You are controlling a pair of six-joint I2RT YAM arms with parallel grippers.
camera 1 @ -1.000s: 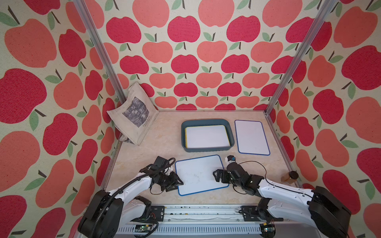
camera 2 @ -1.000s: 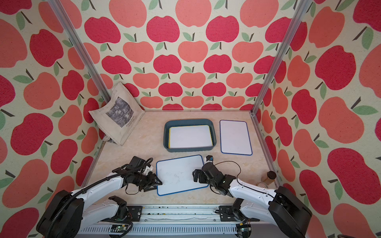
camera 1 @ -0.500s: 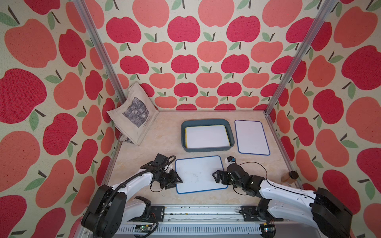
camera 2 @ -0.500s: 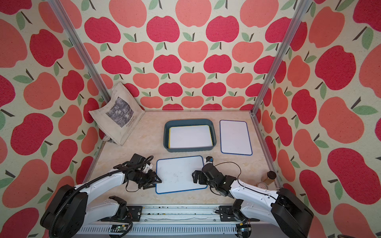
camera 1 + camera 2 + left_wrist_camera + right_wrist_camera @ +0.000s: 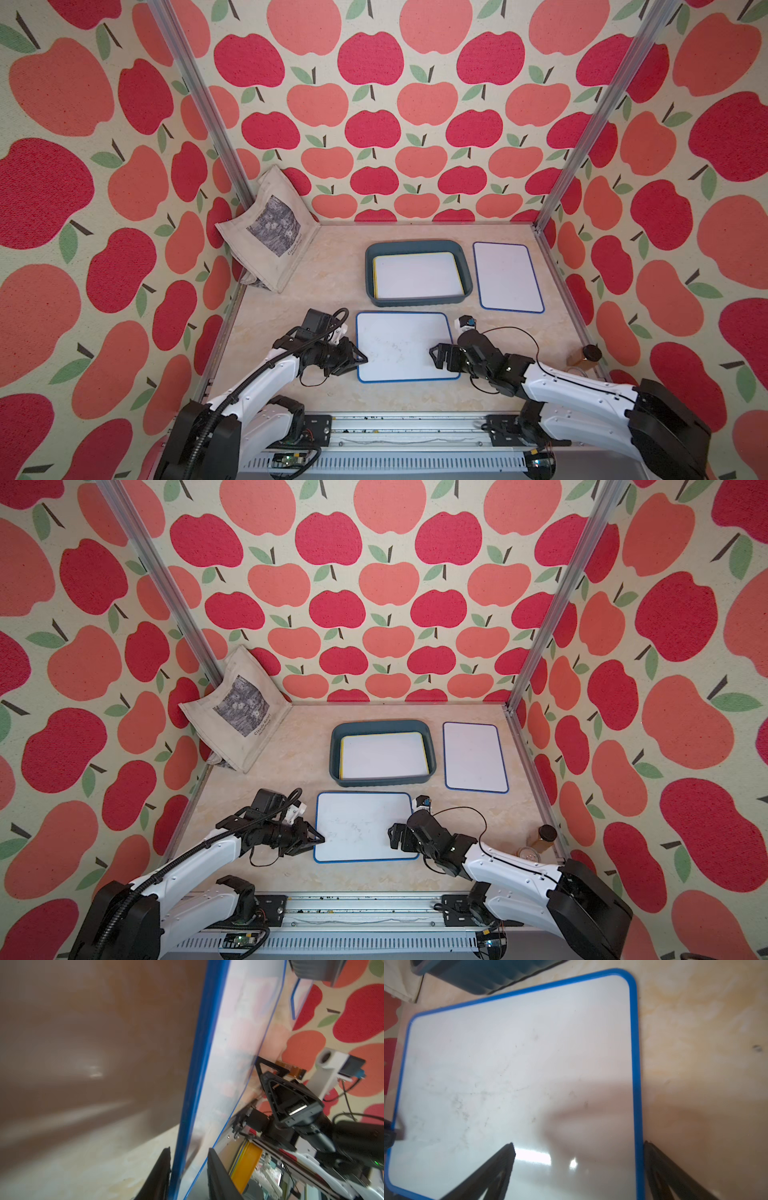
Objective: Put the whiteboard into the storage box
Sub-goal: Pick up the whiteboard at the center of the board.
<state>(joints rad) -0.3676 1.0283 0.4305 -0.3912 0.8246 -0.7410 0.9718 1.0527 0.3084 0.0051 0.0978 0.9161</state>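
The whiteboard [image 5: 401,347] has its left end raised off the table [image 5: 328,286], long axis spanning finger to finger: left fingers [image 5: 160,1174] are straddling one short edge (whether pinching yet, cannot tell), right fingers [image 5: 505,1159] are gaping wide across the other.

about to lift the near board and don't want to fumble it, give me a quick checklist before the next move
1. Left fingers straddle the near whiteboard at its left edge: ok.
2. Left fingers clamped firmly on it: cannot tell.
3. Right fingers open across the opposite edge, one over the face and one outside: ok.
4. Storage box empty: not ok, a yellow-framed whiteboard lies flat inside.
5. Strip of table between the near whiteboard and the storage box free of obstacles: ok.
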